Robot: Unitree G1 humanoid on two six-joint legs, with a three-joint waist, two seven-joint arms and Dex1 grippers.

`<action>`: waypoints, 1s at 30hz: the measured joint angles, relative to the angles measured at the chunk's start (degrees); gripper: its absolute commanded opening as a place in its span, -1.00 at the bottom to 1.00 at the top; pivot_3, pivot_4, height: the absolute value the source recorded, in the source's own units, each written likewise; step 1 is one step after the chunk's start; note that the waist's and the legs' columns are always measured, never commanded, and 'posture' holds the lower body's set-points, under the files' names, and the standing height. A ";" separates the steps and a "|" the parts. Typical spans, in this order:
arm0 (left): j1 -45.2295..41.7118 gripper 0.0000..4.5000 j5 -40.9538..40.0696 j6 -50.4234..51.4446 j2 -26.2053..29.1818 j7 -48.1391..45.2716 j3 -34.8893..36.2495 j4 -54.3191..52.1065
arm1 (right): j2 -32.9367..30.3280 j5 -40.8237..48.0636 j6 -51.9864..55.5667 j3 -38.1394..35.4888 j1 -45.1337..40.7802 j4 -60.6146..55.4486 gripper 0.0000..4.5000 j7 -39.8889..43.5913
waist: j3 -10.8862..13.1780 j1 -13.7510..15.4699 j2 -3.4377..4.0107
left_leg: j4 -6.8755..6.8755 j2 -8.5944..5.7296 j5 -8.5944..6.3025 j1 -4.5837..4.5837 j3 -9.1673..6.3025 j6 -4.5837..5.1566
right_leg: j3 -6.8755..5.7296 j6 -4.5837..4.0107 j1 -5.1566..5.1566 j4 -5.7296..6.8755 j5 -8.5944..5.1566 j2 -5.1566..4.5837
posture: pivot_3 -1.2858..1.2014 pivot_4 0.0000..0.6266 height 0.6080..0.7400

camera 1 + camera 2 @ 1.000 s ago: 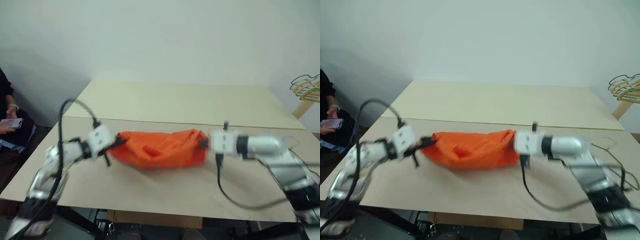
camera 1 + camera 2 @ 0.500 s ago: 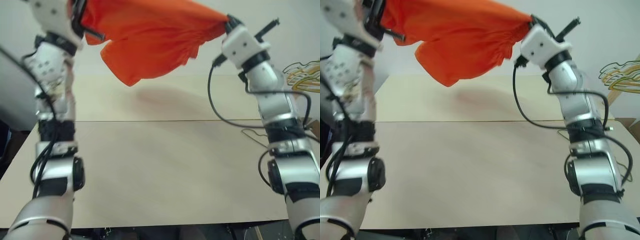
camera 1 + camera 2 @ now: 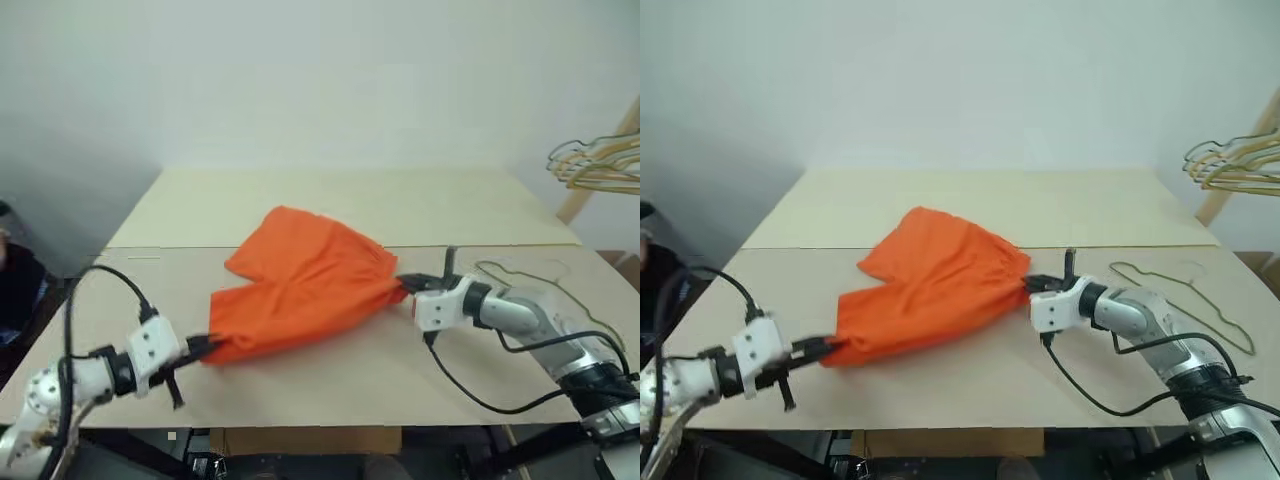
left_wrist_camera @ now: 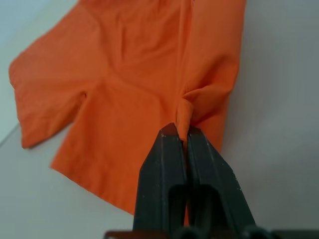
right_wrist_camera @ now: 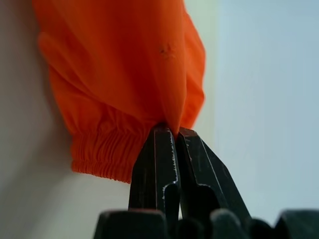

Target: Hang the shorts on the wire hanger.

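Bright orange cloth shorts [image 3: 930, 290] lying on the pale wooden table [image 3: 940, 385], stretching between both low, inward-reaching arms, left gripper [image 3: 830, 346] pinching a leg-opening edge and right gripper [image 3: 1028, 283] pinching the waistband, thin grey-green wire hanger [image 3: 1185, 295] lying flat at the right.

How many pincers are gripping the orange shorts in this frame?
2. The left pincer is shut on the near-left edge of the shorts; the right pincer is shut on their gathered waistband at the right.

Soft, even indoor light — no glare, only faint shadows under the shorts [image 3: 300, 290] on the pale table [image 3: 330, 205]; the head views look slightly hazy, wrist backgrounds out of focus.
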 measured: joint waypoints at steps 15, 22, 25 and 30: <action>7.28 -1.00 -0.57 -0.31 5.36 -8.85 -0.51 -7.68 | -13.82 13.49 1.19 -0.70 11.51 -11.54 -0.99 22.66 | -0.28 2.38 -0.20 | 0.30 0.00 -0.16 -1.76 0.05 0.00 | -0.10 0.12 -1.54 0.24 0.18 -0.01 | 0.03 -1.00 1.00; 6.67 -0.78 2.08 -0.14 5.38 -9.04 -2.80 -7.69 | -14.27 16.36 2.15 -1.98 13.19 -12.49 -0.75 25.96 | -0.29 2.38 -0.24 | 0.29 0.02 -0.17 -1.77 0.07 0.02 | -0.07 0.14 -1.52 0.18 0.19 0.05 | 0.03 -1.00 1.00; 6.65 -0.42 2.09 -0.14 5.47 -9.81 -2.79 -7.70 | -15.94 16.47 2.59 -2.82 14.46 -12.68 -0.36 27.85 | -0.28 2.44 -0.22 | 0.30 0.00 -0.17 -1.82 0.07 0.02 | -0.07 0.14 -1.59 0.19 0.19 0.03 | 0.03 -1.00 1.00; 10.58 0.30 0.27 0.21 8.93 -14.08 0.81 -8.07 | -19.27 20.99 2.90 -5.77 19.97 -13.34 0.40 31.23 | -0.28 2.43 -0.25 | 0.30 0.05 -0.17 -1.82 0.08 0.02 | -0.07 0.14 -1.59 0.20 0.19 0.05 | 0.03 -1.00 1.00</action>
